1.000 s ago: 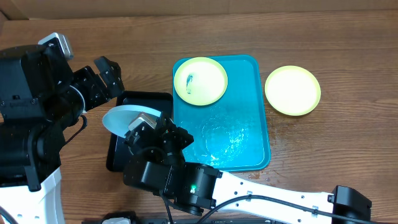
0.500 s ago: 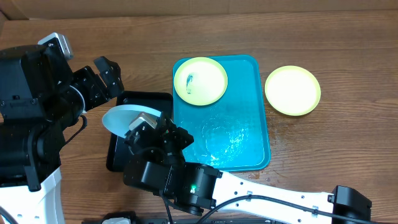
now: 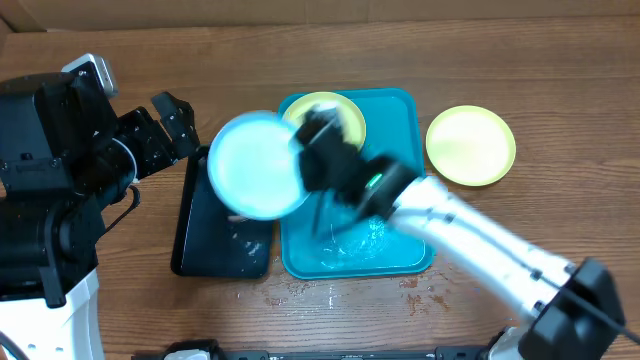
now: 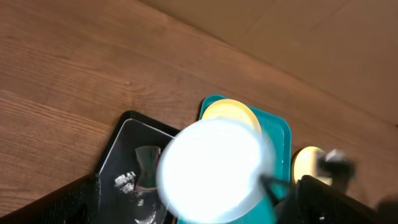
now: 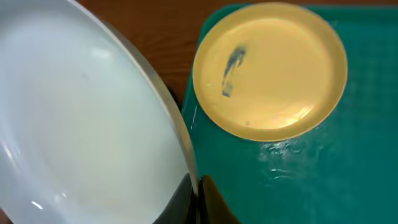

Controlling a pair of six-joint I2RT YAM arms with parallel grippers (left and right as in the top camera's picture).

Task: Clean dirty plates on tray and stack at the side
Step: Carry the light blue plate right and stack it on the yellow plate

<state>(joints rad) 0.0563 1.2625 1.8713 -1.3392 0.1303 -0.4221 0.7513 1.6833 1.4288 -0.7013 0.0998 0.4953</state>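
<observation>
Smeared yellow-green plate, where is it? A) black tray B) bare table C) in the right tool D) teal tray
D: the smeared plate lies flat on the teal tray, while the right tool grips a different, pale-teal plate.

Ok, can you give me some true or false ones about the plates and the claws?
1. The right claw is gripping the light-blue plate. True.
2. The yellow plate on the blue tray is spotless. False: it has a blue smear on it.
3. A second yellow plate sits on the table, right of the blue tray. True.
4. The left claw is holding a plate. False: it is open and empty.
5. The black tray lies right of the blue tray. False: it lies left of it.
</observation>
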